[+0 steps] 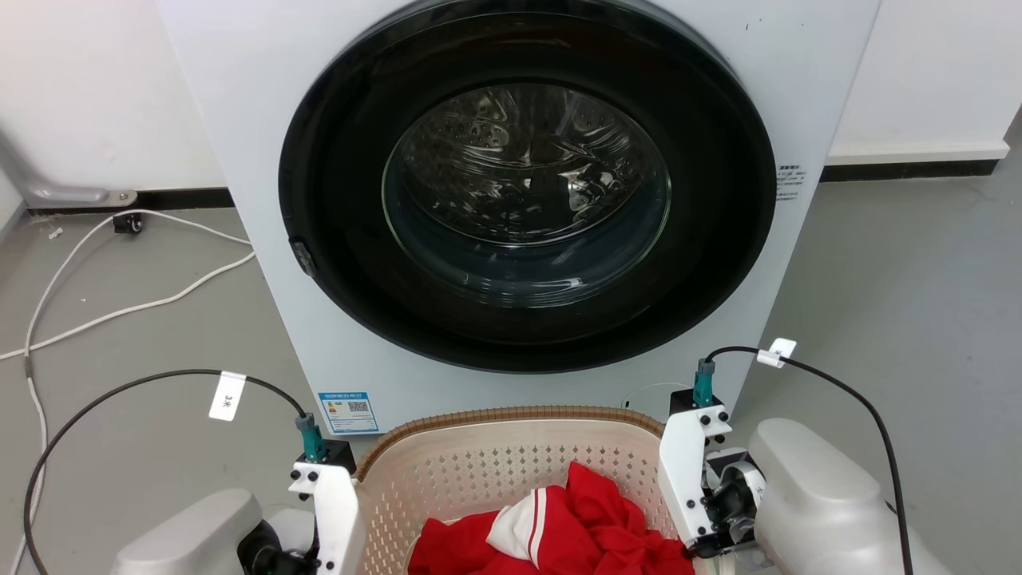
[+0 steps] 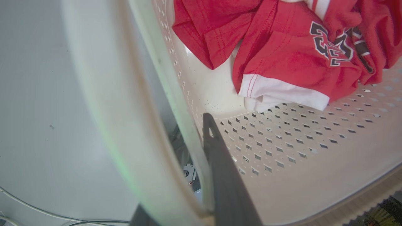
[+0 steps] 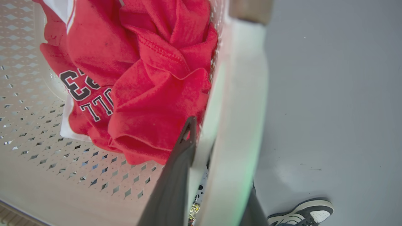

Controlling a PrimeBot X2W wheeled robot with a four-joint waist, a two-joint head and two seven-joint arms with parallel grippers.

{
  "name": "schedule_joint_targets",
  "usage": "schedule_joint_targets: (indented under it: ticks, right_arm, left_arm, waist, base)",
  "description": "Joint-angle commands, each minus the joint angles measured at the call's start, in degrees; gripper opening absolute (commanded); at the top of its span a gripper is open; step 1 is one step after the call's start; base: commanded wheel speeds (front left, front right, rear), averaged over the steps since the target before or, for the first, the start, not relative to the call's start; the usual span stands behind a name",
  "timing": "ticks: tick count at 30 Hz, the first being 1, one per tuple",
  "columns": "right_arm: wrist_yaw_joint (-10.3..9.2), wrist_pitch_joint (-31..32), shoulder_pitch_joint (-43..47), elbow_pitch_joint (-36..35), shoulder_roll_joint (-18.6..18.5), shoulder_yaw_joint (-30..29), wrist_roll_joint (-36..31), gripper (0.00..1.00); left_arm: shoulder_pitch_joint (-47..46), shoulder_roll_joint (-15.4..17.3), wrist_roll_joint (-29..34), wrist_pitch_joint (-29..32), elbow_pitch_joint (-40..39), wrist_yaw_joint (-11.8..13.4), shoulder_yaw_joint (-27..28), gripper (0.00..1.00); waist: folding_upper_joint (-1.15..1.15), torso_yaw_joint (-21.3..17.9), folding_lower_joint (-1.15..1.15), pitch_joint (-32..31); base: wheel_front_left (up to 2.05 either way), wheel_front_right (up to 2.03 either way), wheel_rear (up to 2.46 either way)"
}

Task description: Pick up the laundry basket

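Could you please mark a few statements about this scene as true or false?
The laundry basket holds a red and white garment. True.
The washing machine has its door open. False: it is shut.
A finger of the left pincer is inside the basket. True.
The right pincer is over the washing machine. False: it straddles the basket's right handle.
A white cable lies on the floor. True.

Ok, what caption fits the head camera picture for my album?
Left gripper and right gripper hold the laundry basket of red clothes before the washing machine.
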Motion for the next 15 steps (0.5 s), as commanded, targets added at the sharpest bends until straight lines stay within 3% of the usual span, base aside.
schedule_joint_targets:
  ticks: [1, 15]
  right_arm:
    - [0.2, -0.5, -0.8, -0.2, -0.4, 0.4, 0.1, 0.0]
    - [0.2, -0.6, -2.2, 0.8, -0.4, 1.5, 2.3, 0.0]
  left_arm:
    - [0.6, 0.0, 0.0, 0.6, 0.0, -0.2, -0.4, 0.0]
    - [-0.2, -0.5, -0.8, 0.4, 0.4, -0.3, -0.5, 0.0]
  waist:
    - [0.0, 0.0, 0.0, 0.0]
    - [0.0, 0.0, 0.0, 0.2]
  base:
    - [0.0, 0.0, 0.0]
    - [0.0, 0.0, 0.0]
